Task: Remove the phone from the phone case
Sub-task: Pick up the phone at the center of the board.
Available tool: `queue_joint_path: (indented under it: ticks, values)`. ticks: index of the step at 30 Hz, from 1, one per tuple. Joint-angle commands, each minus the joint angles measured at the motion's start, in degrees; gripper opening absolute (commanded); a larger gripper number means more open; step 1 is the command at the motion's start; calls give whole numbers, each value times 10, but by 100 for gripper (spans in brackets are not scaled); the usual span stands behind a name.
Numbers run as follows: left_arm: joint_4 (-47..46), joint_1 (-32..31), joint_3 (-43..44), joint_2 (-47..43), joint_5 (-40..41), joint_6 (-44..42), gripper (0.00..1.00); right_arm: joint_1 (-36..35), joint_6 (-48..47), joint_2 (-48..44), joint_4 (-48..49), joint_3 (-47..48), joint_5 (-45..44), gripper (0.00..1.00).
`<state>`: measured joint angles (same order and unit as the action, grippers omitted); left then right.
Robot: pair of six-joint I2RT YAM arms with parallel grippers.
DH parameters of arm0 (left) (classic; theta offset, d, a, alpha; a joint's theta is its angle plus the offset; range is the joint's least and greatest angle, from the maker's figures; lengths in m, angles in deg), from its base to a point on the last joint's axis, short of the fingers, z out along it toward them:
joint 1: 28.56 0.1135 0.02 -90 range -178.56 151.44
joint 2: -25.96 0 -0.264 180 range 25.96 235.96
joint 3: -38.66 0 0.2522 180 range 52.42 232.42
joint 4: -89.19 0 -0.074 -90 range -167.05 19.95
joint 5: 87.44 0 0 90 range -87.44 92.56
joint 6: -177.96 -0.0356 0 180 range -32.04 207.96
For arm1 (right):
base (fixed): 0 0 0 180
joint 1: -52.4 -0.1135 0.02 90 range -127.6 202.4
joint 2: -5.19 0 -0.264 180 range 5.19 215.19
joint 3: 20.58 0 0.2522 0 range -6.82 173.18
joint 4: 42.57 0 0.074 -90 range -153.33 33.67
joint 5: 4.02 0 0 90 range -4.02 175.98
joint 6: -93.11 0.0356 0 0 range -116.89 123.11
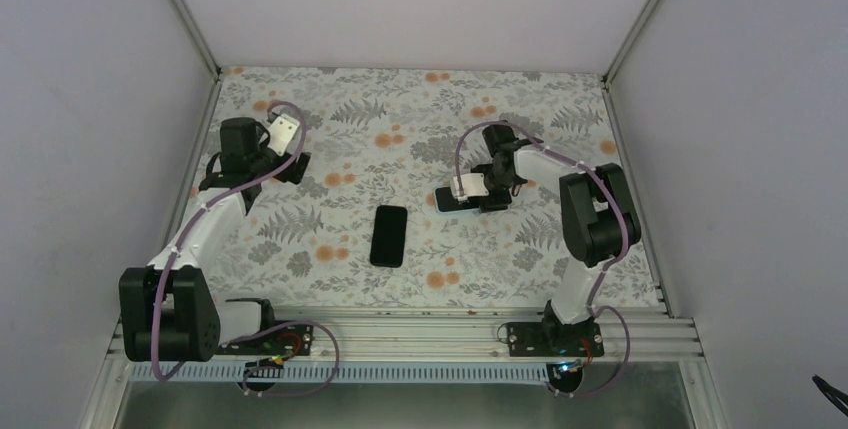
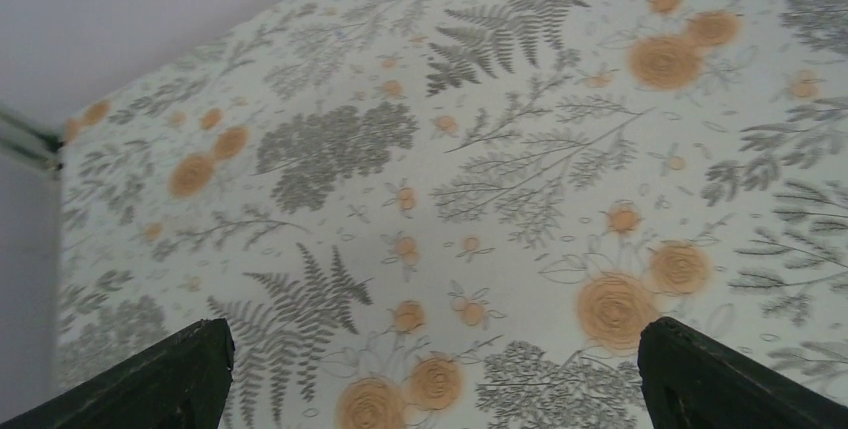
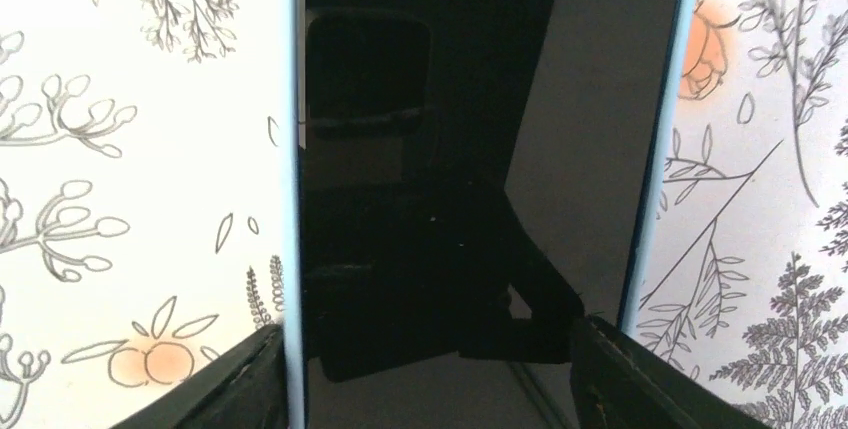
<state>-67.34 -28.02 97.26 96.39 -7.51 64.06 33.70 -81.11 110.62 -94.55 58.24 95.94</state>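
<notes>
Right hand (image 3: 430, 349): lowered over the phone case (image 3: 290, 149), one finger beside each long edge. Whether the fingers press the case or only flank it cannot be told. Phone case: light blue, flat on the floral-patterned table (image 1: 340, 109), right of centre. Phone (image 3: 450, 169): dark screen upward, seated inside the case. Left hand (image 2: 435, 349): fingers spread wide, holding nothing, above the table's far left part. Black phone-shaped item (image 1: 389, 235): flat at the table's centre, apart from both hands.
</notes>
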Motion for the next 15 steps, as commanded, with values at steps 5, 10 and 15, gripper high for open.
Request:
queue_joint_path:
  ticks: [5,10,15]
  values:
    - [64,0,53,17,-95,-37,100,-5,22,37,-4,-5,49,85]
    - [64,1,47,3,-83,-41,100,-2,18,22,-9,3,67,100]
    - [54,1,27,-6,-90,-39,100,0,25,68,-65,70,68,100]
